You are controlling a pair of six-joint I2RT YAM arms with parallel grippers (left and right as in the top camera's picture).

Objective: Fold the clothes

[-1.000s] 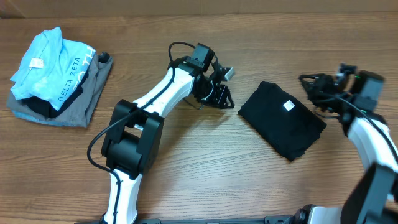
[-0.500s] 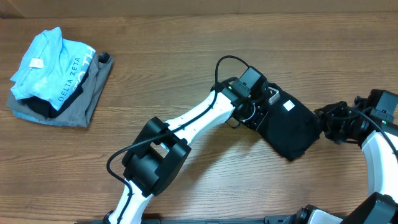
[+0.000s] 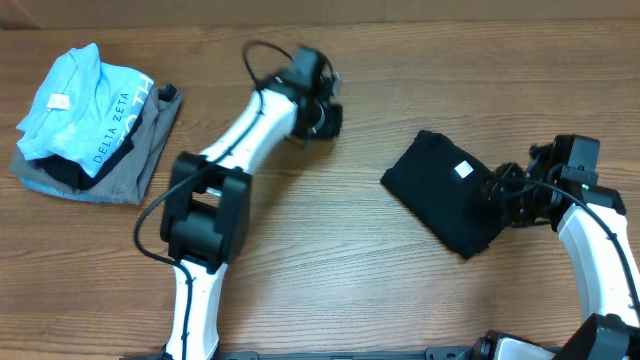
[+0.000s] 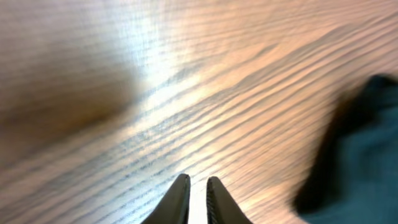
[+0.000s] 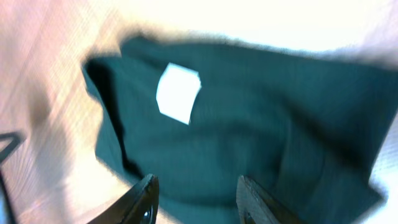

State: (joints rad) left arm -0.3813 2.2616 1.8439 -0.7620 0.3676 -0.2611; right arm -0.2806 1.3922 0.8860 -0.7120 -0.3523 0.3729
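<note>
Black T-shirt (image 3: 445, 195) lies folded at the desk's (image 3: 330, 260) 3 o'clock side. Judged light, limp, not slippery; pinch a folded edge through all layers. Right hand (image 5: 196, 186) released, over it. Left hand (image 4: 198, 186) clenched, empty, near 12 o'clock.

Robot test lab: wood-grain table (image 3: 340, 270), left arm (image 3: 250, 130), right arm (image 3: 600, 250) (cardboard backdrop (image 3: 450, 8) behind).

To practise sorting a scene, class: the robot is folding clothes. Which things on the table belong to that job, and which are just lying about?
Job: black T-shirt, blue shirt, grey garment.
Lying about: nothing.
</note>
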